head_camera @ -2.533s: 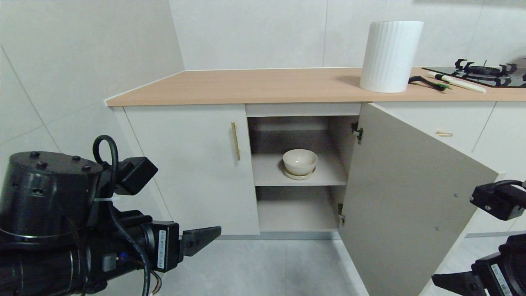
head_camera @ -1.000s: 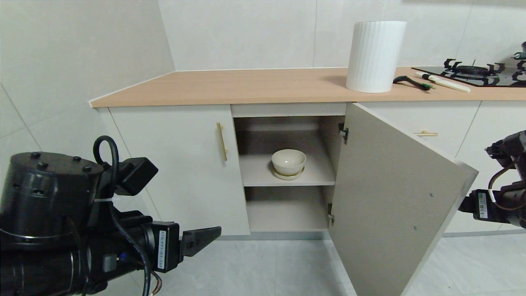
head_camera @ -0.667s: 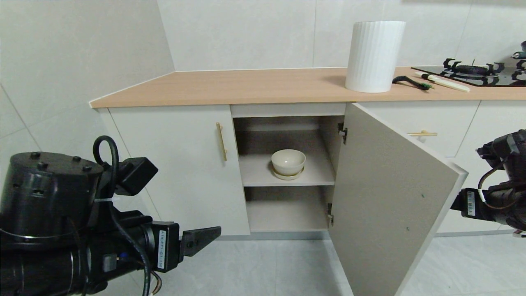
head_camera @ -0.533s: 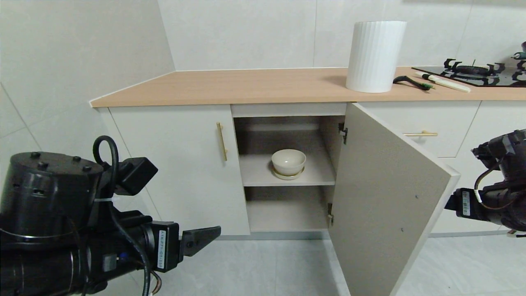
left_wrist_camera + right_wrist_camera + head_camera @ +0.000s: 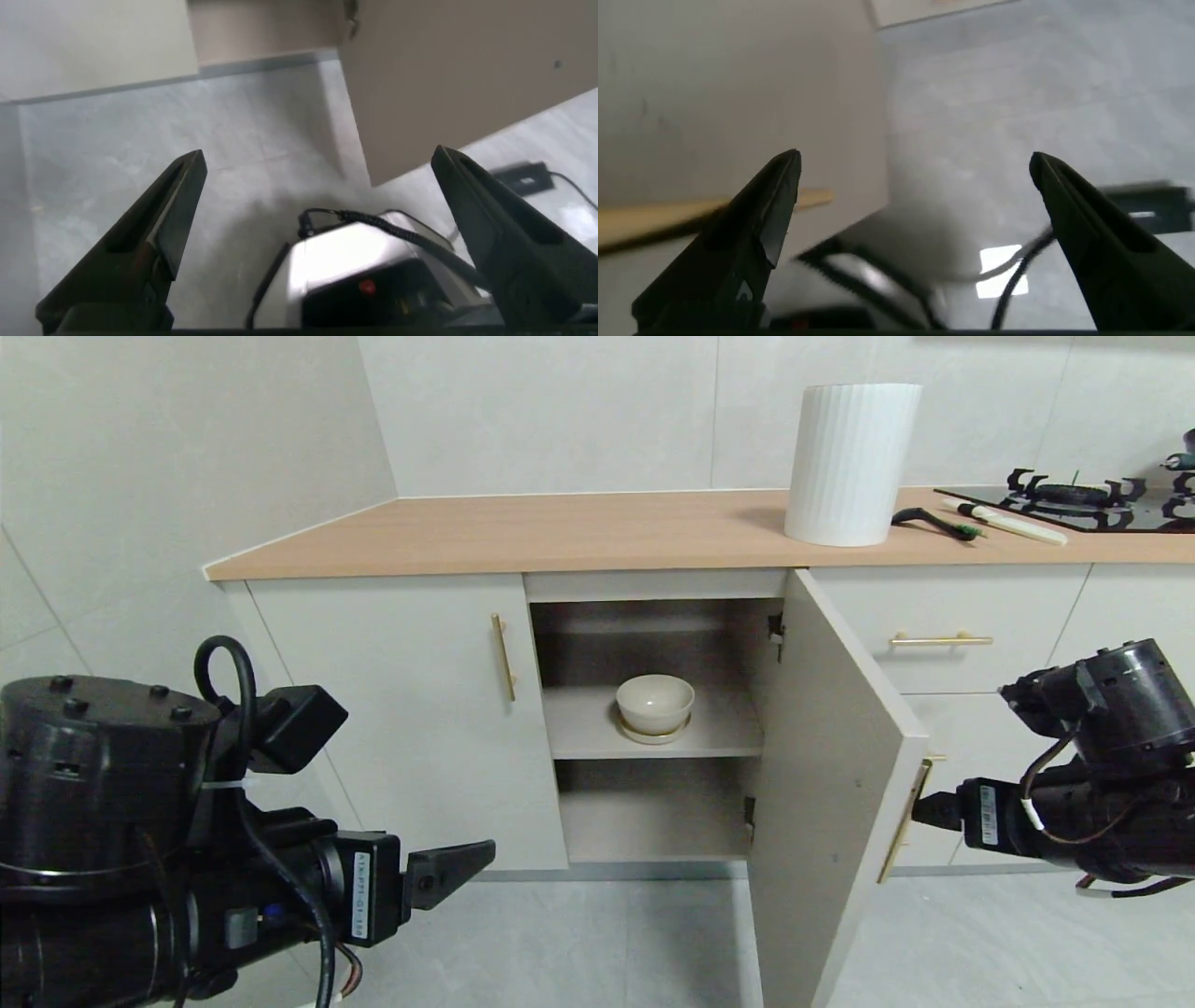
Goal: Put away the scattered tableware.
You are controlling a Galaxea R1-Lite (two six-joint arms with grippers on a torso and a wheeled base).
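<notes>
Left gripper (image 5: 318, 233), fingers (image 5: 173, 219) wide apart, clamped on nothing. Hangs low over the grey tiled floor (image 5: 607, 943) in front of the cabinet (image 5: 392, 709). Right gripper (image 5: 910, 224) likewise, with fingers (image 5: 771, 210) well apart and nothing held. Sits just beside the slim brass handle (image 5: 901, 821) on the outer face of the open door (image 5: 831, 756); cannot tell whether touching it.

Inside, on the upper shelf (image 5: 579, 733): a small round bowl (image 5: 655, 703), cream and glossy, upright. Rests on a shallow saucer (image 5: 653, 737) of the same pale tone.

Matt pale-grey panels on cabinet and door, with straight brass bar pulls. Above, a wood-look worktop (image 5: 523, 532). Carries, well to the right of the bowl's compartment, a tall white ribbed cylinder (image 5: 851, 462). Just beside that, a black-handled tool (image 5: 934, 521) and a long white utensil (image 5: 1008, 523). Farther right, a black glass hob (image 5: 1074, 504) with iron pan rests.

Against half a second ago: door swung farther toward shut, its handle now in sight. Right arm come in leftward with it. Drawer pull (image 5: 940, 639) behind now fully uncovered. Left gripper barely moved. Bowl and saucer unmoved.
</notes>
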